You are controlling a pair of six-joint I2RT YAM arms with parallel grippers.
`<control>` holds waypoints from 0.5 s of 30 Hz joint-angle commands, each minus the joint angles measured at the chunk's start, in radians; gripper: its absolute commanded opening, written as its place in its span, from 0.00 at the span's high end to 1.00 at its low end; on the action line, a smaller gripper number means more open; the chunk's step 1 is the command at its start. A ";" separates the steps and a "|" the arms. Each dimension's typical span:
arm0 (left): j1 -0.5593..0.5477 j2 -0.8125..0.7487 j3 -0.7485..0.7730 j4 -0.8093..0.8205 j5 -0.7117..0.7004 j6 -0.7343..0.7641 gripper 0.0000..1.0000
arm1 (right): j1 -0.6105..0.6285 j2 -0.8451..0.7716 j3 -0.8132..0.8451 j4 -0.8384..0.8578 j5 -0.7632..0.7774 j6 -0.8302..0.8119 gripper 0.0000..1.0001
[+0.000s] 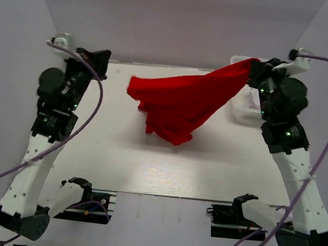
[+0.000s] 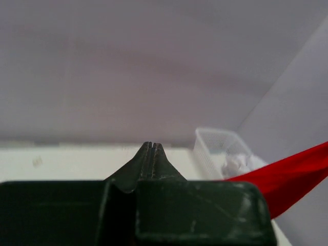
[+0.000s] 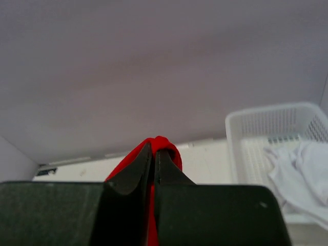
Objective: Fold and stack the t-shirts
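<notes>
The soft red t-shirt [image 1: 178, 104] is pinched by the right end effector [image 3: 154, 149]. The left end effector [image 2: 152, 145] is pressed together. The t-shirt might be dropped if tugged.

Probably a lab: plain white walls [image 1: 175, 18] enclose a white table [image 1: 165, 170].

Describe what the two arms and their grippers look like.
Both the left arm and right arm have white lower links and black upper joints with small green lights. Each trails a purple line: the left cable and the right cable. The left gripper and right gripper have dark, wedge-shaped fingers tapering to narrow tips.
</notes>
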 commanded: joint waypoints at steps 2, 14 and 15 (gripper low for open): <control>-0.001 -0.105 0.151 -0.013 0.008 0.086 1.00 | -0.003 -0.088 0.136 0.052 -0.068 -0.105 1.00; 0.021 -0.166 0.245 -0.076 0.103 0.068 1.00 | -0.004 -0.106 0.389 -0.057 -0.474 -0.128 1.00; 0.021 -0.148 0.230 -0.076 0.092 0.055 1.00 | -0.004 -0.088 0.397 -0.078 -0.507 -0.124 1.00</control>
